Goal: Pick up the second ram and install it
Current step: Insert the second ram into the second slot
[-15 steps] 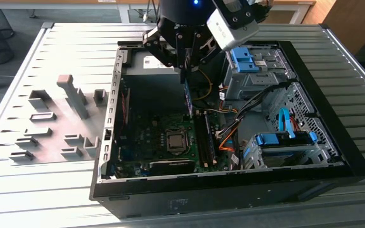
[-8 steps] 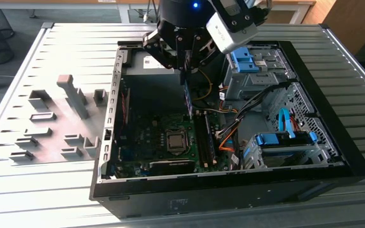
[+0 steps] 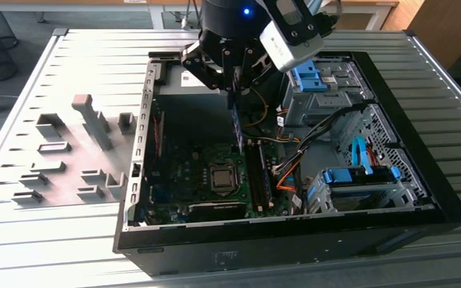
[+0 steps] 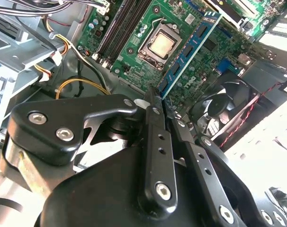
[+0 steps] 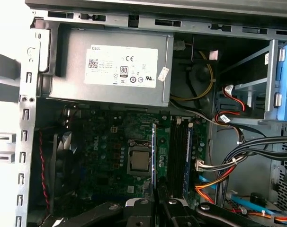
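Black gripper (image 3: 235,84) carries memory stick over open computer case (image 3: 422,210).
Its fingers (image 4: 155,137) pinch the thin blue circuit-board ram (image 4: 188,49) edge-on above the green motherboard (image 4: 148,28), beside the processor socket.

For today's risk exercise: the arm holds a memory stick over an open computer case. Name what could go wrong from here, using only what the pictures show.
1. The pincer grips the second ram by one end only, so it could tilt and meet the memory slots crooked.
2. The stick hangs beside the processor socket, not over the slots; lowering here might strike the board.
3. Loose cables lie close to the slots and could snag.
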Tool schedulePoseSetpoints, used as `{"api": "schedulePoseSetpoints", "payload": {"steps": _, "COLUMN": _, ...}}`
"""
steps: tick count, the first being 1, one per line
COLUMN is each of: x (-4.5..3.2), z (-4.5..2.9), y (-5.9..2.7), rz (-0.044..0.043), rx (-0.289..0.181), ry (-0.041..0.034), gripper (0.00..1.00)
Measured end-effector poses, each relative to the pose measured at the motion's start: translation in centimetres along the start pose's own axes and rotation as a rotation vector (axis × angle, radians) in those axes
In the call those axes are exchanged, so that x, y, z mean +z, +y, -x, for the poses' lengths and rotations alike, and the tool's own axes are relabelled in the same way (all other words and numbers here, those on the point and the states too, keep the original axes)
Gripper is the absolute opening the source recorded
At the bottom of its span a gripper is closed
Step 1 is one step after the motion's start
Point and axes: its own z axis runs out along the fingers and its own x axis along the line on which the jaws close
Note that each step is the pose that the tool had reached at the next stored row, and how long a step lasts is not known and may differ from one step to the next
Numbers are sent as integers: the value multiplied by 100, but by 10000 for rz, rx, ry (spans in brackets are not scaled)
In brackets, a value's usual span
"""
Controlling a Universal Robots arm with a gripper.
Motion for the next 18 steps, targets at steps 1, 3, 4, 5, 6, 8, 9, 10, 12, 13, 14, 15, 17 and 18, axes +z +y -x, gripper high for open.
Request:
{"api": "schedulePoseSetpoints", "payload": {"steps": 1, "x": 5, "z": 0, "y": 0, "rz": 0, "rx": 0, "ry": 0, "gripper": 14}}
{"api": "schedulePoseSetpoints", "payload": {"steps": 3, "x": 22, "z": 0, "y": 0, "rz": 0, "rx": 0, "ry": 0, "gripper": 14}}
{"api": "schedulePoseSetpoints", "payload": {"steps": 4, "x": 32, "z": 0, "y": 0, "rz": -1, "rx": 0, "ry": 0, "gripper": 14}}
{"api": "schedulePoseSetpoints", "payload": {"steps": 5, "x": 38, "z": 0, "y": 0, "rz": 0, "rx": 0, "ry": 0, "gripper": 14}}
{"api": "schedulePoseSetpoints", "payload": {"steps": 6, "x": 43, "z": 0, "y": 0, "rz": -1, "rx": 0, "ry": 0, "gripper": 14}}
{"api": "schedulePoseSetpoints", "payload": {"steps": 8, "x": 52, "z": 0, "y": 0, "rz": 0, "rx": 0, "ry": 0, "gripper": 14}}
{"api": "schedulePoseSetpoints", "payload": {"steps": 9, "x": 56, "z": -1, "y": 0, "rz": 0, "rx": 0, "ry": 0, "gripper": 14}}
{"api": "schedulePoseSetpoints", "payload": {"steps": 10, "x": 61, "z": -1, "y": 0, "rz": 0, "rx": 0, "ry": 0, "gripper": 14}}
{"api": "schedulePoseSetpoints", "payload": {"steps": 12, "x": 70, "z": -1, "y": 0, "rz": -1, "rx": 0, "ry": 0, "gripper": 14}}
{"api": "schedulePoseSetpoints", "payload": {"steps": 13, "x": 74, "z": -1, "y": 0, "rz": -1, "rx": 0, "ry": 0, "gripper": 14}}
{"api": "schedulePoseSetpoints", "payload": {"steps": 14, "x": 78, "z": -1, "y": 0, "rz": -1, "rx": 0, "ry": 0, "gripper": 14}}
{"api": "schedulePoseSetpoints", "payload": {"steps": 15, "x": 83, "z": -1, "y": 0, "rz": 0, "rx": 0, "ry": 0, "gripper": 14}}
{"api": "schedulePoseSetpoints", "payload": {"steps": 17, "x": 95, "z": -1, "y": 0, "rz": 0, "rx": 0, "ry": 0, "gripper": 14}}
{"api": "schedulePoseSetpoints", "payload": {"steps": 18, "x": 106, "z": -1, "y": 0, "rz": -1, "rx": 0, "ry": -1, "gripper": 14}}
